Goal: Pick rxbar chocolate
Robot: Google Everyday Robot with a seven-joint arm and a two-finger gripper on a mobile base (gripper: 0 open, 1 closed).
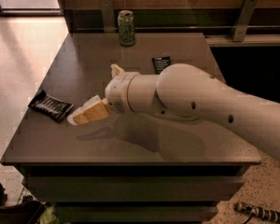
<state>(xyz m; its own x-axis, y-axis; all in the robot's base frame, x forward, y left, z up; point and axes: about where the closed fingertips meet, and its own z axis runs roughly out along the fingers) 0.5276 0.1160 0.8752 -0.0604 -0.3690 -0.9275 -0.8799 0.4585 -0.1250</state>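
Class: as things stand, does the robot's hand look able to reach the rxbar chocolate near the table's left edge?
Probably yes. The hand hovers just beside the rxbar chocolate, tip pointed toward it, and nothing on the table lies between them.

The counter point(186, 48) is showing a smooth, dark, faintly reflective top. At left, the rxbar chocolate point(50, 106) is lying in crinkled black film. Near it, left of centre, the tool point(82, 116) is looking matt tan; the arm point(191, 97) is gleaming like smooth cream plastic.
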